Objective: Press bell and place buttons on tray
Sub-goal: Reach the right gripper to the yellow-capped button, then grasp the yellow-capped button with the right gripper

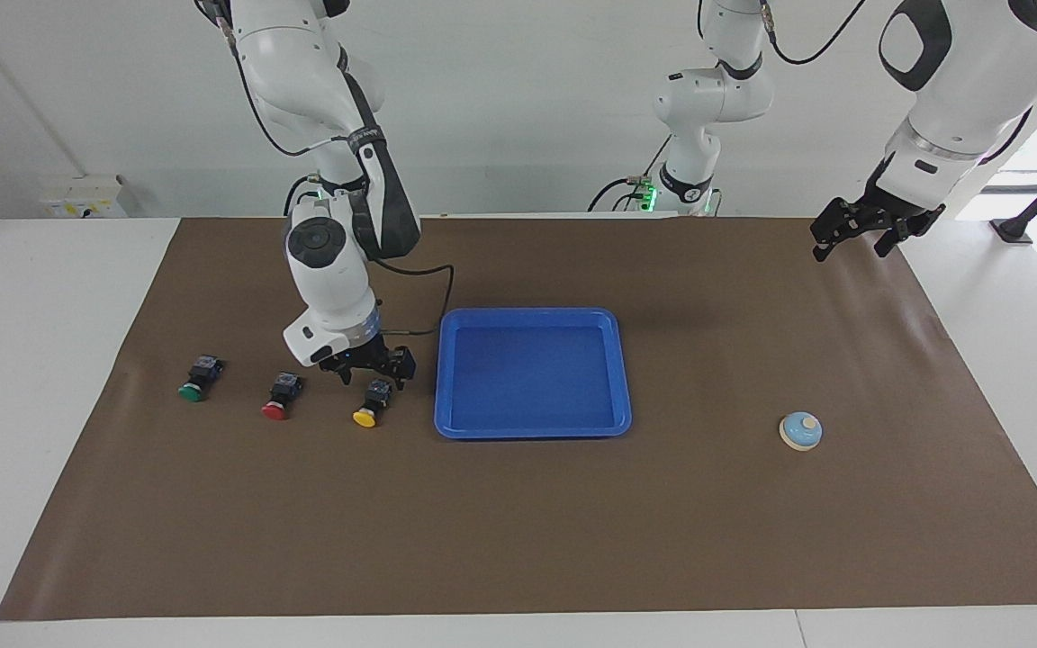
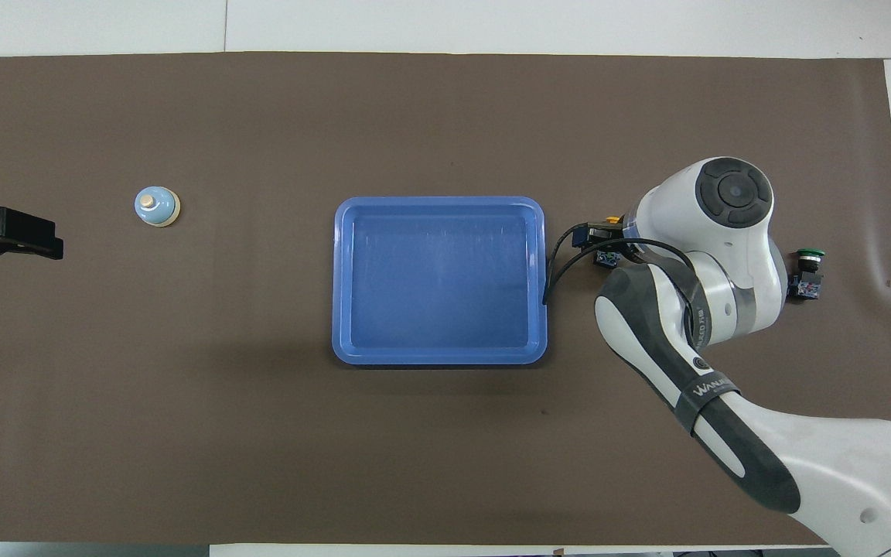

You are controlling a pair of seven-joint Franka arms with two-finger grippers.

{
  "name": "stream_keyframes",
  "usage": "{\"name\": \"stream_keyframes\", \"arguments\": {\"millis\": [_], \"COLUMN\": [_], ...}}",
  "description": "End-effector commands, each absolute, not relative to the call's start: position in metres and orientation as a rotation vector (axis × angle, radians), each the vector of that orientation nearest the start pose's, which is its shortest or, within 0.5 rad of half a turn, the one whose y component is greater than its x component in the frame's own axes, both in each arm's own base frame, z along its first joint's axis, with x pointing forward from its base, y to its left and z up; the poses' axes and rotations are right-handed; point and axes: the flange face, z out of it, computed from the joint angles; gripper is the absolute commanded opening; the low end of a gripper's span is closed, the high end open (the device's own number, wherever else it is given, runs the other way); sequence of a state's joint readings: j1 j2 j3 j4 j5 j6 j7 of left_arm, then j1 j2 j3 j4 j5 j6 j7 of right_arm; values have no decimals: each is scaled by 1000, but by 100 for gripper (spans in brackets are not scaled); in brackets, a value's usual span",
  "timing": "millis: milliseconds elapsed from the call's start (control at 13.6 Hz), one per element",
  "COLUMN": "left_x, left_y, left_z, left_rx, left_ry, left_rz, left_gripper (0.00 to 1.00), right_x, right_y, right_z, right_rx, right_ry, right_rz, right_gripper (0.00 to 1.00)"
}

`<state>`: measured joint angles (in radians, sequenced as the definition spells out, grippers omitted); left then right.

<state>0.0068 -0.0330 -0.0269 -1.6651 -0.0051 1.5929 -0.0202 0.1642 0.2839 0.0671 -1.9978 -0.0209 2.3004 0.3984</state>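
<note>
Three buttons lie in a row toward the right arm's end of the table: green [image 1: 197, 378], red [image 1: 281, 397] and yellow [image 1: 373, 402]. My right gripper [image 1: 374, 367] is open, low over the yellow button's black body, fingers on either side of it. The blue tray [image 1: 532, 313] lies mid-table beside the yellow button and holds nothing. The bell [image 1: 800, 431] stands alone toward the left arm's end. My left gripper [image 1: 853, 241] is open and waits, raised over the mat's edge at that end. In the overhead view the right arm hides the red button; the yellow button [image 2: 612, 223], green button [image 2: 807, 271], tray [image 2: 439, 203], bell [image 2: 156, 206] and left gripper [image 2: 8, 234] show.
A brown mat [image 1: 518, 540] covers the table, with white table surface around it. A black cable [image 1: 433, 297] loops from the right arm's wrist close to the tray's corner.
</note>
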Motion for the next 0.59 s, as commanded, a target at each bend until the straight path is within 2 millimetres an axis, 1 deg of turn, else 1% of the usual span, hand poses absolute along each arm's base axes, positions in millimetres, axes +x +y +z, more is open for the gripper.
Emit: {"name": "stream_keyframes", "arguments": {"millis": [0,73,147,220,293,367,440,514], "left_x": [543,543,543,542,542,541,541,541], "left_y": [-18,-18,-20,-20,-22,-22,-22,-22], "left_z": [603,602,602,602,602,601,601,600], "left_rx": [-3133,-3133,-3133,-3133,-3132,-3131,-3130,-3132], "left_ry": [12,14,31,65,129,173,183,183], "left_rz": [98,101,101,101,103,108,108,111], "left_gripper": [100,100,100,100,100,100,100,100], "right_x": [588,590,587,586,584,583,584,584], "right_y": [136,136,136,136,134,133,130,131], "right_z": [311,306,300,296,291,289,290,290], "right_rx": [-3116,-3110,-3113,-3110,-3108,-3106,-3105,-3105], "right_ry": [279,295,299,298,298,304,309,314], "right_rz": [-53,-68,-58,-69,-82,-84,-87,-84], "right_gripper": [100,100,99,92,82,68,49,14]}}
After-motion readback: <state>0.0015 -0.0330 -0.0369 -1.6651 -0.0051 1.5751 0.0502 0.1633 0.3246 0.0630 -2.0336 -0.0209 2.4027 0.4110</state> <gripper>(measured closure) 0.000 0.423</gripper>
